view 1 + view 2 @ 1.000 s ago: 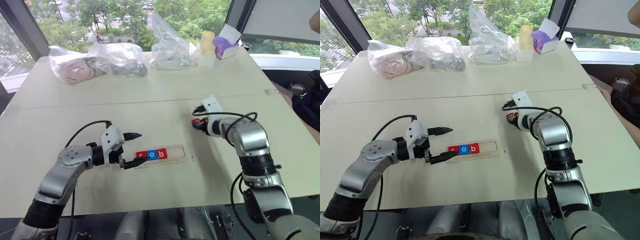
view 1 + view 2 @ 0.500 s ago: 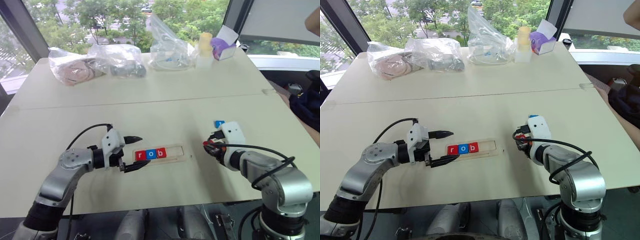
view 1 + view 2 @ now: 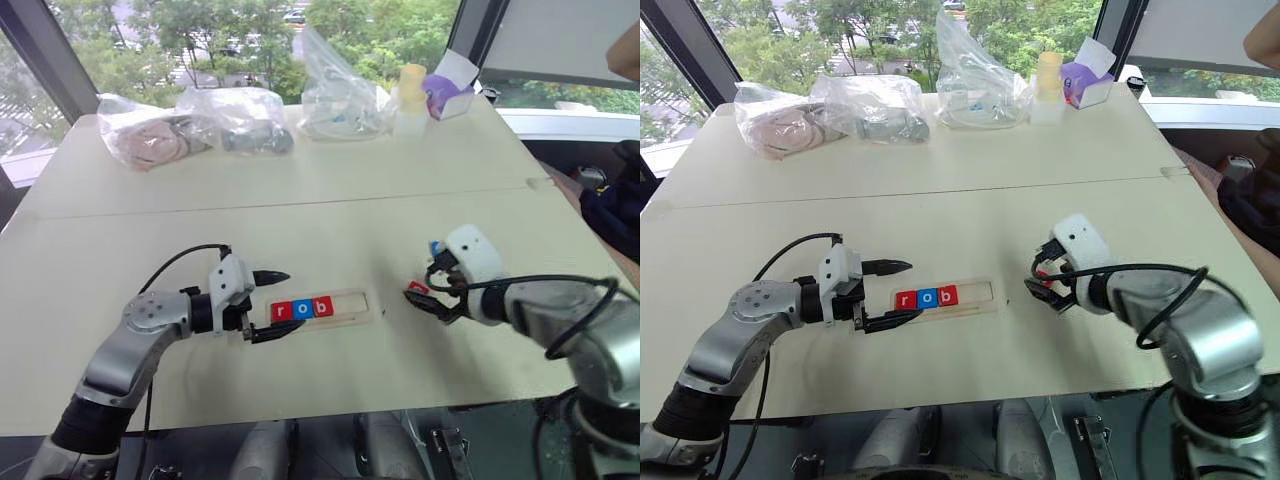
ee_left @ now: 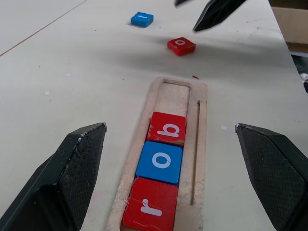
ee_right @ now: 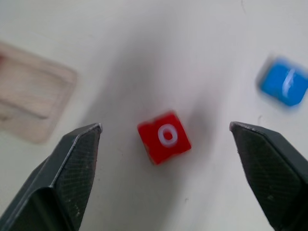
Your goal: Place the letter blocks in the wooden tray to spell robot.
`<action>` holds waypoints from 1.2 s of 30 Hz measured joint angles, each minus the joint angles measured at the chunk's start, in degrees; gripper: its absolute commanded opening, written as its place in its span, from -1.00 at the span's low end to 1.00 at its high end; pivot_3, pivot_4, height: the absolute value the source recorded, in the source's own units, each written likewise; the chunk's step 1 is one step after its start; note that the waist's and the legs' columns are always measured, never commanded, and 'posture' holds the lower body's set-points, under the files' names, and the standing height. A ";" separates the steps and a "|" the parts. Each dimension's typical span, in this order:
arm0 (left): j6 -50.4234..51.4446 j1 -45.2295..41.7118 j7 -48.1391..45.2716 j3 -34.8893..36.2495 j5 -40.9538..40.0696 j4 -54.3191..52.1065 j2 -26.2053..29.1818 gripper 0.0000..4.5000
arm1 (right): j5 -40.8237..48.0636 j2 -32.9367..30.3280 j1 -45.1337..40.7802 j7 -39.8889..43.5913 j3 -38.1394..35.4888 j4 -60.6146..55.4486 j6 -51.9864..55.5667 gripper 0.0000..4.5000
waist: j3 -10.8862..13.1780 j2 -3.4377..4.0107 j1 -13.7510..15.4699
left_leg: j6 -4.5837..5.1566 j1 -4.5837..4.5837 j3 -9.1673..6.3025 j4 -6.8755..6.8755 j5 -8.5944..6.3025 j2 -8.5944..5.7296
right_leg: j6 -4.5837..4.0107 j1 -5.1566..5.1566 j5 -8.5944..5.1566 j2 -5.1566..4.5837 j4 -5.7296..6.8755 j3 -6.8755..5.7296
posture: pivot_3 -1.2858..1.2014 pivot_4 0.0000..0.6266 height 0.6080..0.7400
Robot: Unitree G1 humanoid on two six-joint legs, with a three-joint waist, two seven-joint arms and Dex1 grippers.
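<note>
fourth-letter step: right gripper hangs with jaws apart over the glossy red "o" block, which lies loose on the matte table at three o'clock of the pale wooden tray. next move probably calls for closing on it. left gripper spread wide, empty.

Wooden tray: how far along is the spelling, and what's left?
The wooden tray already holds r, o and b. Nothing is gripped: the right gripper hangs open over the loose red o, and the left gripper sits open at the tray's end. That o and the blue t still need placing.
</note>
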 measured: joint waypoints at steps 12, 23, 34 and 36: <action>0.47 0.25 0.51 1.78 -0.08 -1.14 1.45 1.00 | -26.26 -13.87 -6.33 42.39 22.95 43.11 -81.87 0.99 | 0.11 -0.05 -0.68 | 0.07 0.18 0.14 0.04 -0.05 0.01 | 0.08 0.18 -0.03 -0.03 -0.02 0.13 | 0.03 -0.52 1.00; 1.58 5.51 3.89 4.00 -0.10 -5.70 2.08 1.00 | -36.73 -3.68 -23.49 48.31 28.34 72.31 -108.73 0.99 | 0.11 -0.12 -0.07 | 0.02 0.20 0.08 0.08 -0.03 -0.03 | 0.04 0.25 0.00 -0.07 -0.04 0.16 | 0.03 -0.52 1.00; 1.77 6.27 5.74 4.40 -0.13 -7.31 2.17 1.00 | -33.90 0.62 -22.70 54.50 26.79 70.22 -97.84 0.99 | 0.12 -0.10 0.00 | 0.01 0.37 0.03 0.01 -0.04 -0.02 | 0.01 0.36 -0.01 -0.13 -0.04 0.17 | 0.03 -0.52 1.00; 1.77 6.27 5.94 4.41 -0.13 -7.32 2.17 1.00 | -33.82 1.18 -22.42 54.47 26.58 69.58 -95.97 0.99 | 0.11 -0.10 -0.01 | 0.01 0.38 0.03 0.01 -0.04 -0.02 | 0.01 0.36 -0.01 -0.13 -0.03 0.17 | 0.03 -0.52 1.00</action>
